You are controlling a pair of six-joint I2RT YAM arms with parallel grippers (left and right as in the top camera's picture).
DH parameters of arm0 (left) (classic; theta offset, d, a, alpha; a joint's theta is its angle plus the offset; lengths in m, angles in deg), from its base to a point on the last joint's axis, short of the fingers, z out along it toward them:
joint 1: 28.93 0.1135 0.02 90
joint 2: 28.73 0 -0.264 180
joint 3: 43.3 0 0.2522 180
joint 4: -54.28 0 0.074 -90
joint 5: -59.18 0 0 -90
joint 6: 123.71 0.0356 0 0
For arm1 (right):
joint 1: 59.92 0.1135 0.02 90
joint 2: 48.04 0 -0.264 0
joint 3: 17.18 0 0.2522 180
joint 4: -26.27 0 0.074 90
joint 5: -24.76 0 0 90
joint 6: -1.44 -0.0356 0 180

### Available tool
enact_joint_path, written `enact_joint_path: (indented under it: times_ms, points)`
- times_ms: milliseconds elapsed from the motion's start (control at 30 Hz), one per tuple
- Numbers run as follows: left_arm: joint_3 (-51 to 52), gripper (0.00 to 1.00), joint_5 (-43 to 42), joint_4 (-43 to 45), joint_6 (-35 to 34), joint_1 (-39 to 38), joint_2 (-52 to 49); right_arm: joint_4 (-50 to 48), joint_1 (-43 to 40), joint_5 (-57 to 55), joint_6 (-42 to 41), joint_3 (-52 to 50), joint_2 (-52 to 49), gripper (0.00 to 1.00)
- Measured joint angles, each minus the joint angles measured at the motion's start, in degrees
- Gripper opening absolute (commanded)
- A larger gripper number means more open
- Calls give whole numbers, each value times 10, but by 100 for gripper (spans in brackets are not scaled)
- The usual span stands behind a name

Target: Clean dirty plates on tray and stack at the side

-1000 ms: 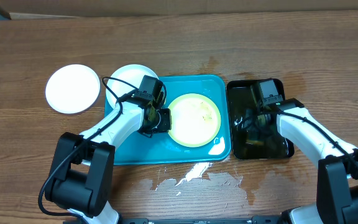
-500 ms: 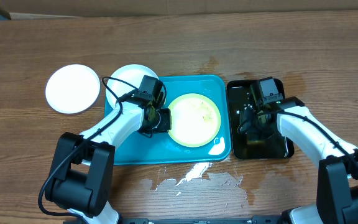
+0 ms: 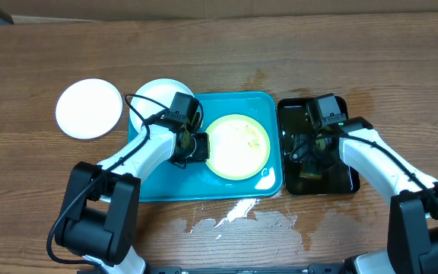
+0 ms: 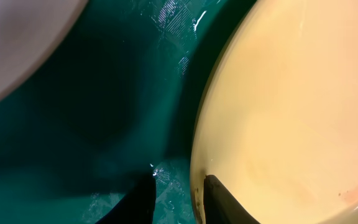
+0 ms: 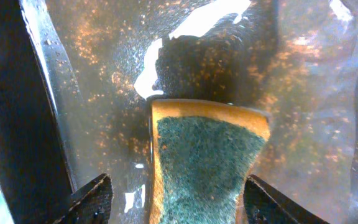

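Observation:
The pale yellow-green plate (image 3: 238, 148) lies on the turquoise tray (image 3: 158, 179). My left gripper (image 3: 198, 147) sits at its left rim. In the left wrist view the jaws (image 4: 179, 199) are narrowly parted astride the rim: one finger on the plate (image 4: 291, 112), the other over the tray (image 4: 73, 93), with a gap beside the rim. One white plate (image 3: 154, 95) overlaps the tray's far left corner. Another white plate (image 3: 90, 108) lies on the table to the left. My right gripper (image 3: 310, 152) is open around a yellow-and-green sponge (image 5: 207, 162), jaws (image 5: 179, 202) either side.
The sponge lies in shallow speckled water in the black tray (image 3: 347, 179), right of the turquoise tray. A puddle of spilled water (image 3: 234, 213) lies on the wooden table in front of the tray. A white glare of light shows at the tray's near right corner.
My right gripper shifted slightly inside the black tray and came back. The left gripper and the plates have not moved.

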Motion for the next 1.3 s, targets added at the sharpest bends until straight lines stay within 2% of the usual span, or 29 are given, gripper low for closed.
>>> enact_joint_path:
  times_ms: [67,133,167,300,333,367,733,900,1300]
  points:
    - [0,29,0,0,0,0,0,7,0,-1,-2,10,3,74]
    - [0,34,0,0,0,0,0,21,0,-2,-2,22,14,76]
    - [0,40,0,0,1,0,0,29,0,-2,-2,27,19,77]
    - [-1,77,-5,1,4,0,0,58,0,-7,-13,37,32,77]
    - [-4,92,-8,0,2,0,0,69,0,-11,-21,37,32,77]
    - [-7,100,-9,1,8,0,1,75,0,-15,-26,37,32,77]
    - [-12,100,-10,4,4,0,2,53,0,-28,-60,5,32,77]
    - [-12,100,-10,4,4,0,2,33,0,-31,-64,-7,32,73]
    - [-12,100,-11,4,4,0,2,0,0,-31,-64,-38,32,74]
